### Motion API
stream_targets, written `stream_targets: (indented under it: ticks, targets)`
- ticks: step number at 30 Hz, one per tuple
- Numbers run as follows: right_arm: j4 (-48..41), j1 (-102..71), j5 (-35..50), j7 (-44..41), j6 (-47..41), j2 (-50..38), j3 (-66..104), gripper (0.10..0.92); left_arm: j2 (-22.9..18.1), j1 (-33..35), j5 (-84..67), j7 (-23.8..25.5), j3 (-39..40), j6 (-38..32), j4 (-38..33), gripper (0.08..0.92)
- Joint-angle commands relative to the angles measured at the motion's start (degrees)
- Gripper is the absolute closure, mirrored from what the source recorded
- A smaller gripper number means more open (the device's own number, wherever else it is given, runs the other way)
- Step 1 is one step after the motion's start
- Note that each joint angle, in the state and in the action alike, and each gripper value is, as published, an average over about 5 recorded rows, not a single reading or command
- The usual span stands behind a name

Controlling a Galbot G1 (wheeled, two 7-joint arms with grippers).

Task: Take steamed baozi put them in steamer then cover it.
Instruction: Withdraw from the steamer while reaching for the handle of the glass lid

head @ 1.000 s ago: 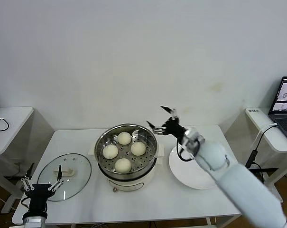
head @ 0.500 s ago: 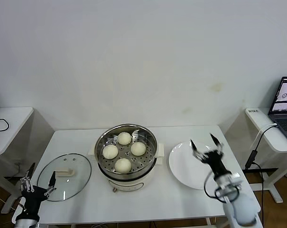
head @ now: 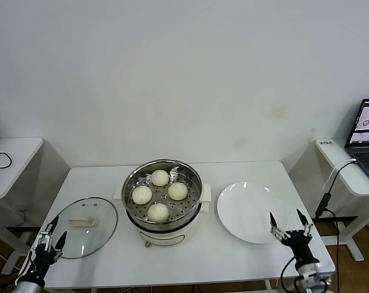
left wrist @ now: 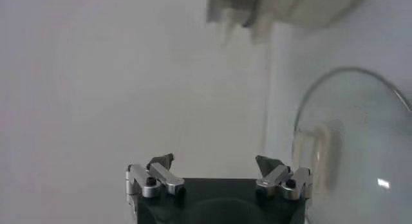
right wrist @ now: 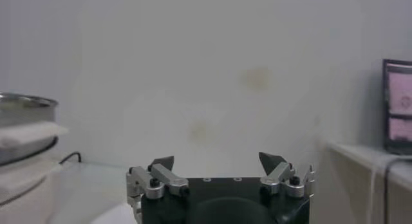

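Note:
Several off-white steamed baozi (head: 160, 177) lie in the shiny steamer (head: 163, 168), which stands uncovered on its cream pot base at mid-table. The glass cover (head: 96, 235) lies flat on the table to its left, cream handle up; the left wrist view shows it too, cover (left wrist: 360, 148). My left gripper (head: 52, 237) hangs open and empty at the table's front left corner, just beside the cover's near rim. My right gripper (head: 289, 223) stands open and empty at the front right, by the near edge of the white plate. Both wrist views show spread jaws, left gripper (left wrist: 215, 161), right gripper (right wrist: 217, 159).
A bare white plate (head: 251, 212) sits right of the steamer. A side table with a laptop (head: 367, 131) and a cable stands at the far right; another white side table (head: 10, 155) stands at the far left. A plain wall lies behind.
My right arm has drawn back from beside the steamer, over the plate, down to the table's front right corner. The left gripper has sunk lower at the front left.

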Motion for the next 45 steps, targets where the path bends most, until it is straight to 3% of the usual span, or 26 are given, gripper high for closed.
stream_targets:
  ticks: [1,18,45]
  targets:
    - [0.96,-4.66,-1.1,-0.19,0.4,2.96,2.55,0.203,3.79,-9.91,12.27,0.89,7.18,0.22,11.5,0.177]
    - [1.18,-6.45,-2.45,0.56,1.74,4.82,2.6,0.203,5.84,-24.06,13.08,0.89,15.0,1.11,22.65,0.177]
    - [2.31,-8.49,-3.66,0.54,3.06,5.89,1.68,0.203,6.46,-27.96,9.03,1.5,16.92,0.88,27.52,0.177]
